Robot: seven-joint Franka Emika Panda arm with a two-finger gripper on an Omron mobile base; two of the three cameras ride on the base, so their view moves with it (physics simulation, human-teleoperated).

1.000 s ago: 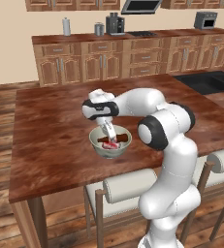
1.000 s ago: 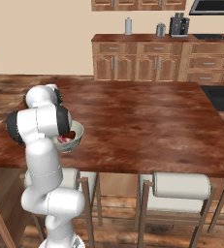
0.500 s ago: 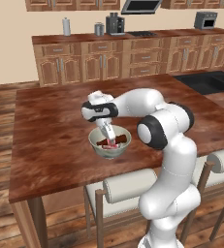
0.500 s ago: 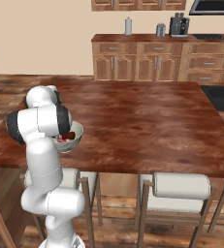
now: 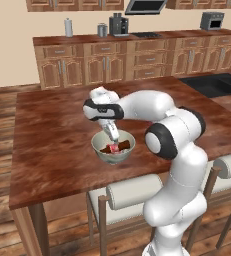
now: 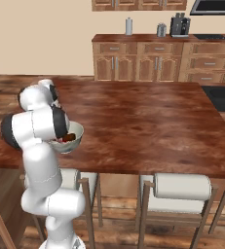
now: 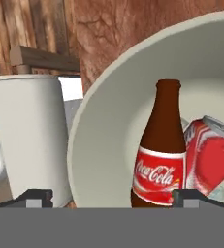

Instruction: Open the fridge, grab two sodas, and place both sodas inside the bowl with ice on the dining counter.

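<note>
As its fingers [image 7: 36,196] stand wide apart, the gripper [image 7: 111,197] holds nothing, pointing down over the bottle [image 7: 158,155] in the bowl [image 5: 113,148].

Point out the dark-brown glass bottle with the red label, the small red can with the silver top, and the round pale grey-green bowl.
Dark-brown glass bottle [image 7: 159,177]: hand view, on its red label.
Small red can [image 7: 210,157]: hand view, on its red side.
Pale grey-green bowl [image 7: 108,140]: hand view, on its inner wall.
</note>
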